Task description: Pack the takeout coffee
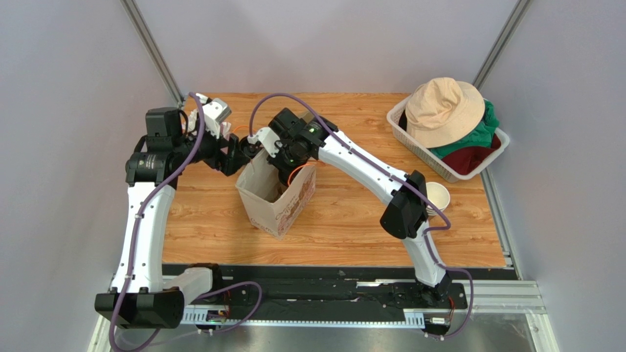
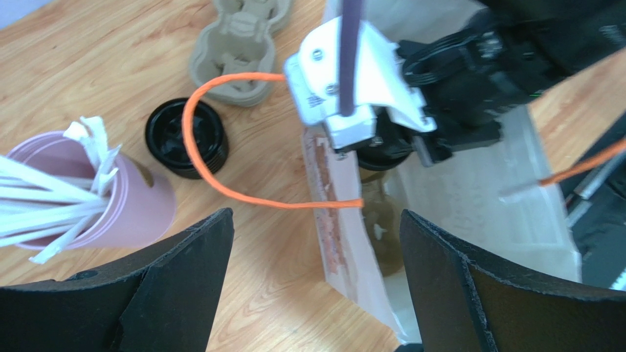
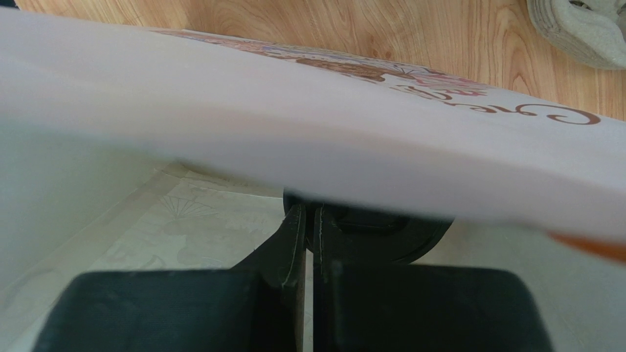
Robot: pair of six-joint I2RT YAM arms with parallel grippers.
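The takeout coffee [image 3: 382,238] hangs inside the open paper bag [image 1: 275,198]. Only its black lid [image 2: 382,155] shows clearly. My right gripper [image 3: 310,220] reaches down into the bag and is shut on the cup's rim at the lid's edge. In the top view the right gripper [image 1: 282,171] is sunk in the bag's mouth. My left gripper [image 2: 316,220] stands wide open at the bag's left side, fingers [image 2: 184,286] straddling the bag's upper edge [image 2: 342,235] without touching it. It sits beside the bag in the top view too [image 1: 239,154].
Left of the bag stand a pile of black lids [image 2: 184,139], a pink cup of white sticks [image 2: 110,202] and a pulp cup carrier [image 2: 239,51]. A basket [image 1: 400,121] with a hat and clothes sits back right. An open cup [image 1: 439,195] stands by the right arm.
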